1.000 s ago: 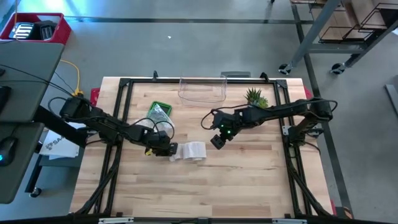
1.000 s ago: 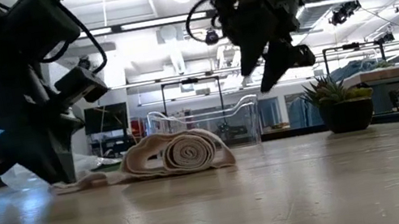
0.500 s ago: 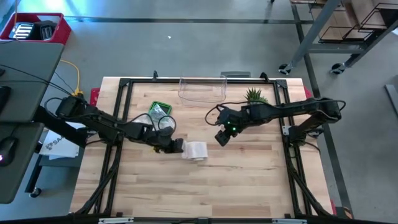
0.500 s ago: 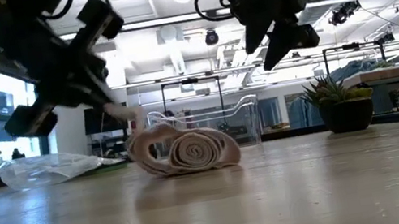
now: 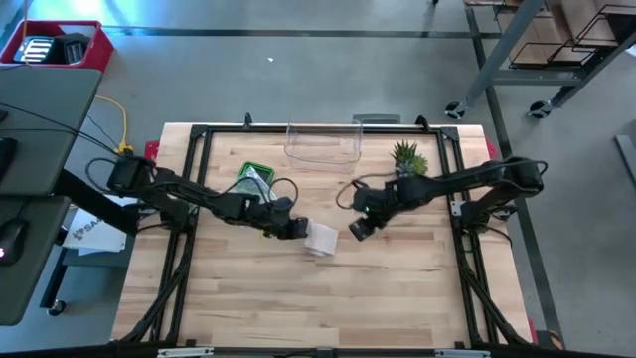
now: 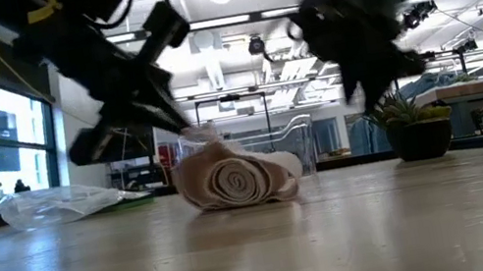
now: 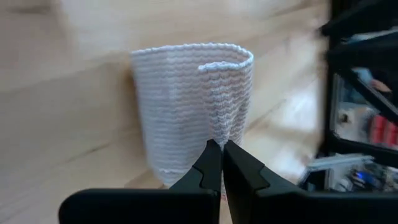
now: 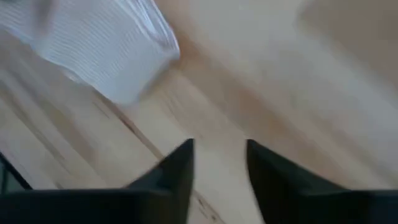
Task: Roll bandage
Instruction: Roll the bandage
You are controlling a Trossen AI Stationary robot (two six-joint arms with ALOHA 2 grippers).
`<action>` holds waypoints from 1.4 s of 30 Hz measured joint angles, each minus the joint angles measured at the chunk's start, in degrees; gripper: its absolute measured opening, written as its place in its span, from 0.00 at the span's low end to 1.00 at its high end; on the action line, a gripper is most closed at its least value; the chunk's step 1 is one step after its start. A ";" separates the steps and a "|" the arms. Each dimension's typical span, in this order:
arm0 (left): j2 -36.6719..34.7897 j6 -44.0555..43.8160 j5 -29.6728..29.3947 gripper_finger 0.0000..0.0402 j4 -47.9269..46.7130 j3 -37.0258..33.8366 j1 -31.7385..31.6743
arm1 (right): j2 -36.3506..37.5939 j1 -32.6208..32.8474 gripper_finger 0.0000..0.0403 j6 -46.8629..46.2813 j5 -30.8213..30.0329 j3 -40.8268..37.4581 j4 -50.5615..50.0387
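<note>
The white bandage [image 5: 321,239] lies mid-table as a loose, flattened roll, its spiral end showing in the low view [image 6: 235,182]. It rests on the wood by its underside. My left gripper [image 5: 295,229] stands just left of it, shut on the bandage's loose tail [image 7: 193,99]. Just right of the roll, my right gripper [image 5: 356,231] hangs above the table and points down. Its fingers [image 8: 180,171] are open, with only bare wood between them and the bandage [image 8: 106,50] off to one side. My left gripper pinches the bandage's loose tail [image 7: 216,132] between its two shut fingertips [image 7: 211,163]. It comes slanting down from the table's left. The tail rises from the roll to the fingers [image 6: 201,144], while the roll itself stays on the table.
A clear plastic bin [image 5: 321,145] stands at the far edge, and a small potted plant [image 5: 409,156] sits far right. A green pad with a crumpled clear bag [image 5: 255,180] lies behind the left arm. Bare wood stretches toward the near edge.
My left gripper has gone toward the table's right and up, drawing the tail that lay flat up against the roll. The roll has been shifted a little to the right. My right gripper has come down a little and toward the table's right.
</note>
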State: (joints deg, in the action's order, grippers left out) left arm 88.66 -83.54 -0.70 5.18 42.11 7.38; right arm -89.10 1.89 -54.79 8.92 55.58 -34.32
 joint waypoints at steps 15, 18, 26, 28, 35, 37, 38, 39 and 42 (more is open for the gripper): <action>9.05 3.52 8.73 0.00 3.29 5.28 -0.81 | -3.39 7.02 0.00 -22.16 -0.98 -13.37 29.14; 9.10 3.73 8.19 0.00 2.49 5.27 -1.71 | -5.78 7.20 0.00 -24.71 -1.24 -13.37 33.16; 8.82 3.73 5.58 0.01 6.26 5.26 -3.66 | -6.19 5.96 0.00 -23.88 -0.75 -13.34 37.91; 8.42 4.35 5.58 0.03 8.38 5.27 -3.65 | -6.07 5.82 0.00 -23.63 -0.30 -13.30 38.00; 8.03 7.33 5.02 0.14 9.55 5.25 -3.63 | -6.09 5.60 0.00 -23.33 -0.32 -13.30 38.10; 8.03 8.64 4.58 0.18 10.78 5.25 -3.62 | -6.09 5.60 0.00 -23.20 -0.34 -13.30 38.36; 8.03 9.40 4.45 0.20 11.63 5.25 -3.64 | -6.09 5.60 0.00 -23.20 -0.35 -13.30 38.36; 8.03 10.14 4.47 0.22 12.58 5.25 -3.70 | -6.09 5.60 0.00 -23.20 -0.34 -13.30 38.45; 8.03 12.09 4.49 0.28 16.92 5.25 -3.72 | -6.09 5.60 0.00 -23.20 -0.36 -13.30 38.44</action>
State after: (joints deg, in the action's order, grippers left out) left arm 96.68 -71.45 3.79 22.11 47.35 3.66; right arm -95.20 7.49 -78.00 8.56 42.28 4.12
